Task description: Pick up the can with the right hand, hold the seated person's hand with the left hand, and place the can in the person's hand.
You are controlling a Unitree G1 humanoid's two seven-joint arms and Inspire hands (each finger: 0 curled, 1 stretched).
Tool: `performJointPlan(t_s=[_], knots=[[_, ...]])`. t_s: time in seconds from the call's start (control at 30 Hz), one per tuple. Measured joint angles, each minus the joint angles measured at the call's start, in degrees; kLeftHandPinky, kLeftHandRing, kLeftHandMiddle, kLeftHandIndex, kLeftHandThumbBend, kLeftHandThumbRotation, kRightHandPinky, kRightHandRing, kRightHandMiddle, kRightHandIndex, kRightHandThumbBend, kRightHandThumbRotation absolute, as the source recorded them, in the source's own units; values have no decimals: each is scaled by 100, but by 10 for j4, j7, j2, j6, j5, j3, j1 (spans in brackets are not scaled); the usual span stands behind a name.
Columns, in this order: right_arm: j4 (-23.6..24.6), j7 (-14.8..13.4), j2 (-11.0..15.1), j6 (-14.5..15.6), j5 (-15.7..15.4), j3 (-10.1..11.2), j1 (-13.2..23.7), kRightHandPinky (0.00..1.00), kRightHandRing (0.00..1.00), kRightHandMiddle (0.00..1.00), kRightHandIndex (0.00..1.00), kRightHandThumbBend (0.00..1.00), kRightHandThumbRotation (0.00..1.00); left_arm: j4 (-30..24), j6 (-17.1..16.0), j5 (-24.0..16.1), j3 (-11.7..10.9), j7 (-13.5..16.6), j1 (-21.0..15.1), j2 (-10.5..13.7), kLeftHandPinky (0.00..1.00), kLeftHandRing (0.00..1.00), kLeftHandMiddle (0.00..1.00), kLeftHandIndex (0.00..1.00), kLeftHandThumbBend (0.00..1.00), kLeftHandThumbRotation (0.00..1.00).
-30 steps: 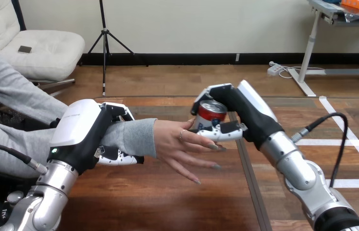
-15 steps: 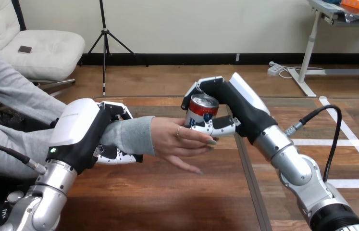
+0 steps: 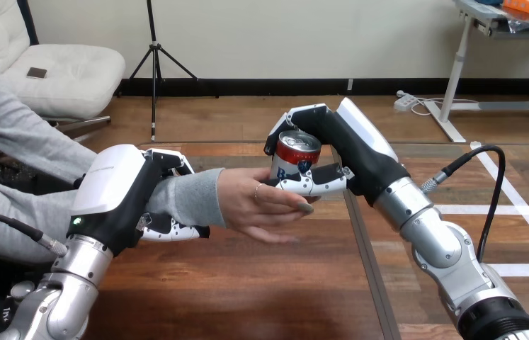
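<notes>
A red, white and blue can (image 3: 291, 160) with a silver top is held upright above the table, my right hand (image 3: 332, 152) shut round it from the right. The person's hand (image 3: 256, 205) reaches in from the left, its back toward me, its fingers curling under and against the can's lower side. My left hand (image 3: 128, 195) is curled round the person's grey-sleeved wrist (image 3: 189, 199), fingers over the top and thumb below.
The wooden table (image 3: 261, 290) stretches under both arms, with a dark seam running down its middle right. The person's grey-sleeved arm comes in from the left edge. A black cable loops off my right forearm.
My right hand has barely moved the can. The person's fingers, spread flat a second ago, have curled up round the can's base. My left hand keeps its hold.
</notes>
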State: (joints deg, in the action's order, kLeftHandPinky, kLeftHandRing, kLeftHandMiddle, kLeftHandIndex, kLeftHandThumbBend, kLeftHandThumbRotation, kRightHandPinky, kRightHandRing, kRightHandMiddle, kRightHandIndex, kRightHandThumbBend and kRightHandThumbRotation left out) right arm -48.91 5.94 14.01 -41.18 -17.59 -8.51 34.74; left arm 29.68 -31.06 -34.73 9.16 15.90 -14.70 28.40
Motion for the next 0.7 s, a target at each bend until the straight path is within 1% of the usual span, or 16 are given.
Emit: performJointPlan(t_s=[0.27, 0.5, 0.7], knots=[[11, 3, -1, 2, 8, 0, -3, 32, 36, 42, 46, 62, 0, 0, 0, 0, 0, 4, 0, 0, 17, 20, 29, 41, 77, 0], [17, 3, -1, 3, 9, 0, -4, 33, 36, 43, 46, 62, 0, 0, 0, 2, 0, 4, 0, 0, 19, 23, 31, 41, 76, 0], [20, 4, -1, 4, 11, 0, -6, 32, 36, 43, 46, 62, 0, 0, 1, 3, 0, 4, 0, 0, 19, 22, 31, 41, 77, 0]])
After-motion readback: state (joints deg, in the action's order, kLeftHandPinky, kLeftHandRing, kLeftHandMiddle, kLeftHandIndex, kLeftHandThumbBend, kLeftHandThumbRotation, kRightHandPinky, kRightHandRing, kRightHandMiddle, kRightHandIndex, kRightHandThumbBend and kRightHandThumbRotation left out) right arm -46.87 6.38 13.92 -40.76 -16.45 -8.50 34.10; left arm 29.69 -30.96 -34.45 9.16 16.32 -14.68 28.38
